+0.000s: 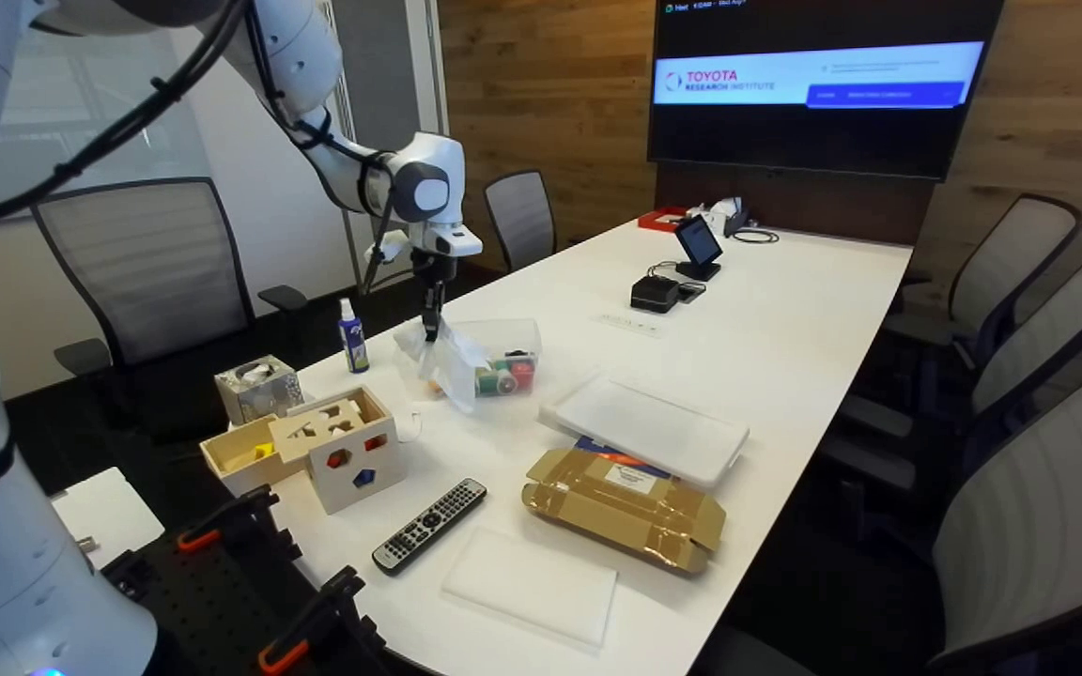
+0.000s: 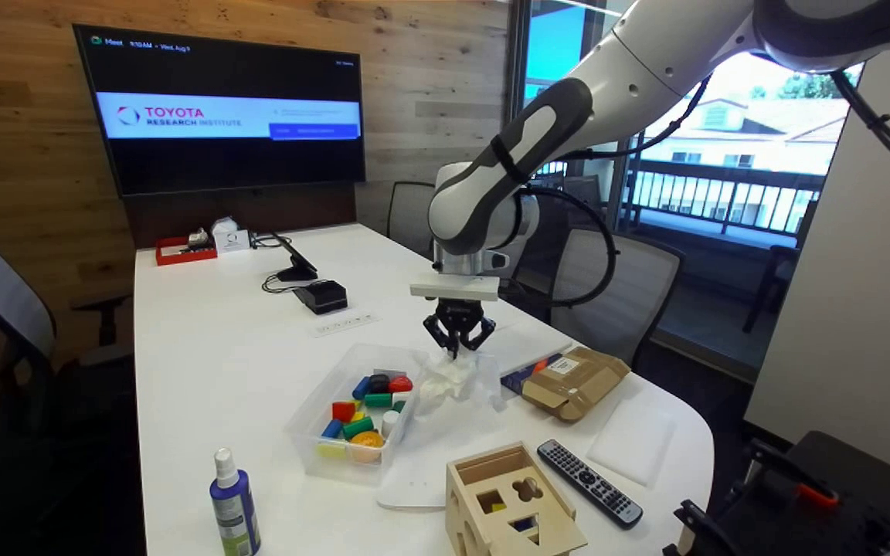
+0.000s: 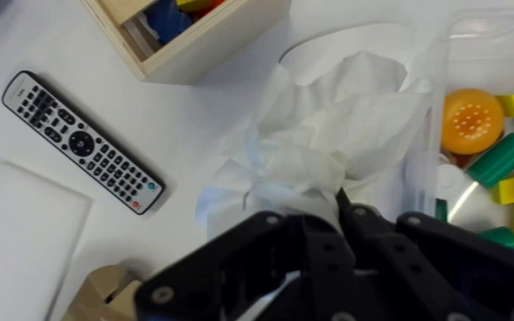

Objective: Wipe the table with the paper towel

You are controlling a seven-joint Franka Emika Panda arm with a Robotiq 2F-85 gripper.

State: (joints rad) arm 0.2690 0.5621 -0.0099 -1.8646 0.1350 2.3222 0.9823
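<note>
Leftmost from where I stand, a purple spray bottle (image 2: 235, 506) stands upright near the long edge of a smooth white conference table (image 2: 205, 363); tall and slim, it might topple if a wide wipe reached it. Next comes a clear plastic bin (image 2: 334, 469) of coloured blocks (image 2: 358, 427), probably the main hazard: a stroke toward it could catch its rim and drag or tip it.

Just right of the bin, over the table, a robot's black gripper (image 2: 455, 354) points down, clamped on a bunched paper towel (image 2: 445, 380). The grip takes only a small part of the towel, so friction during a wipe might pull it loose. I cannot tell whether the towel touches the surface below or the bin's wall.

Further right, a wooden shape box (image 2: 493, 531), a brown cardboard box (image 2: 580, 382) and a remote control (image 2: 589, 483) lie near; a long stroke that way could shove them.

The towel looks white, thin and crumpled. In the wrist view it spreads into soft peaked folds with faint bluish tints toward its left; in an exterior view a limp flap (image 1: 458, 376) hangs below the grip.
</note>
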